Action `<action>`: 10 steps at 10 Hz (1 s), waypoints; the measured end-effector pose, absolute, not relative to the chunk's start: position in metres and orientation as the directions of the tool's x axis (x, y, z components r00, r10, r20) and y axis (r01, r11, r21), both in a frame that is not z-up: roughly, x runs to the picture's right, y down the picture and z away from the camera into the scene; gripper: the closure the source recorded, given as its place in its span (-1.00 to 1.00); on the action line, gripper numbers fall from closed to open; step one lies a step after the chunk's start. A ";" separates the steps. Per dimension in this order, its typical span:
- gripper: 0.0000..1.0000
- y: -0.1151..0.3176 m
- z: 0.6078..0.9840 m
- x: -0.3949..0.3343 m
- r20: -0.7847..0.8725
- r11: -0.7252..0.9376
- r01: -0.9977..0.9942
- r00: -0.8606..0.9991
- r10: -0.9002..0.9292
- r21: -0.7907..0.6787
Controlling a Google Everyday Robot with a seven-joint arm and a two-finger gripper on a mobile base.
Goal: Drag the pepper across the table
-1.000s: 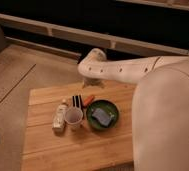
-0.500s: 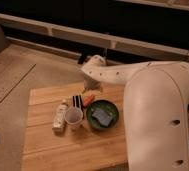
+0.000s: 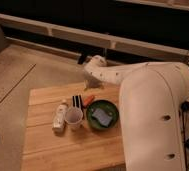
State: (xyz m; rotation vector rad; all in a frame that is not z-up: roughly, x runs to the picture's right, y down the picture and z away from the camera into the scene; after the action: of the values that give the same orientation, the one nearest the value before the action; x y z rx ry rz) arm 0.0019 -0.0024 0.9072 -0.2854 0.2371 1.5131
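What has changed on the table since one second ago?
The gripper has come down toward the pepper at the far edge of the table; the arm has swung further into view on the right. The pepper, striped block, white bottle, cup and green bowl have not moved.

The gripper (image 3: 90,84) hangs at the far end of the arm (image 3: 138,87), pointing down. Just above it sits the rounded white wrist (image 3: 95,65). From the wrist the forearm (image 3: 114,75) runs off to the right of the gripper and joins the broad white upper segment (image 3: 155,122). That segment lies well right of the gripper and nearer the camera.
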 end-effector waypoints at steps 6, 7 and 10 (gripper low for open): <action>-0.30 0.018 0.965 -0.007 -0.344 -0.005 -0.998 0.018 0.939 -0.065; -0.30 0.027 0.973 -0.008 -0.361 -0.021 -0.998 0.004 0.933 -0.066; -0.30 0.044 0.985 -0.011 -0.404 -0.057 -0.996 -0.025 0.915 -0.067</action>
State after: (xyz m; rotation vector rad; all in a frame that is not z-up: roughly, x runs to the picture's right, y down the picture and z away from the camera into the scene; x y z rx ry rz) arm -0.0115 0.0442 0.9850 -0.3882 0.2653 1.5879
